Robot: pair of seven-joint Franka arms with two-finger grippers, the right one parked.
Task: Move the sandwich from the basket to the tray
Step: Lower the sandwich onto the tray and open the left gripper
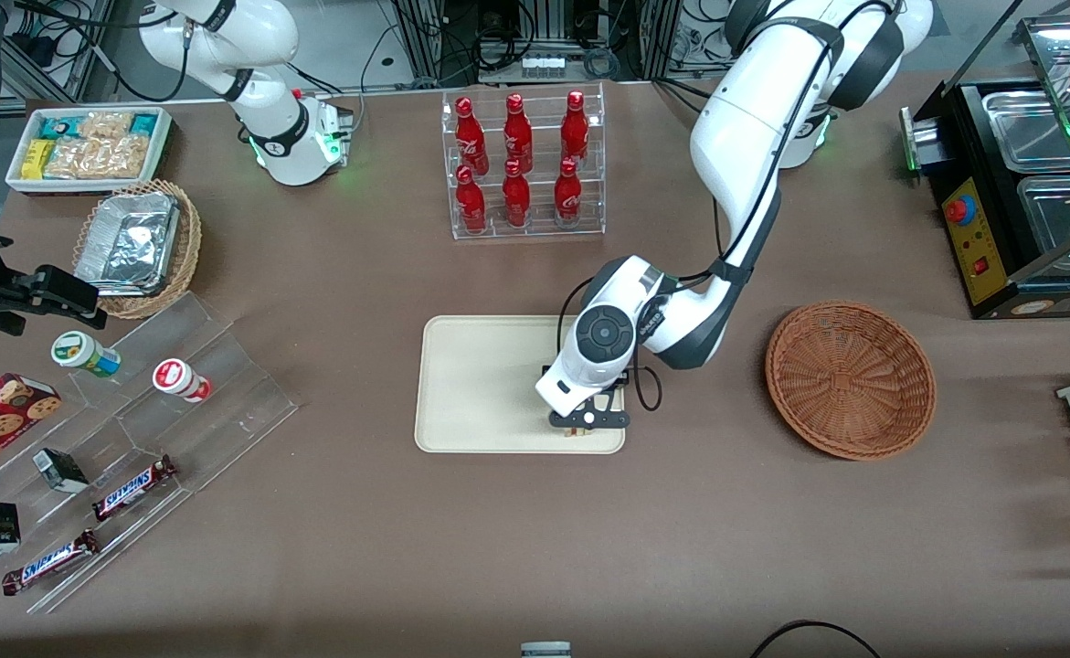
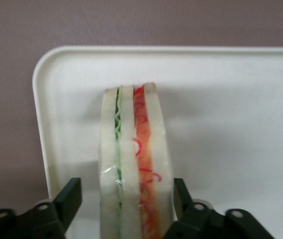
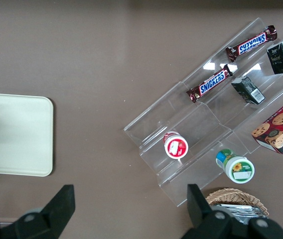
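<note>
Sandwich (image 2: 134,164) stands on edge on the tray (image 2: 231,99), the claw (image 2: 126,199) spread, fingers apart from its sides; front view hides it under the wrist.

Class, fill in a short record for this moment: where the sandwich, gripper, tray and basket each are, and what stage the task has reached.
sandwich: standing on edge on the tray, between the fingers
gripper: over the tray corner nearest the basket, open
tray: mid-table
basket: empty, beside the tray
stage: sandwich on tray, gripper not yet lifted away

Sandwich (image 2: 134,164) on tray (image 1: 471,384); tool (image 1: 588,422) around it
</note>
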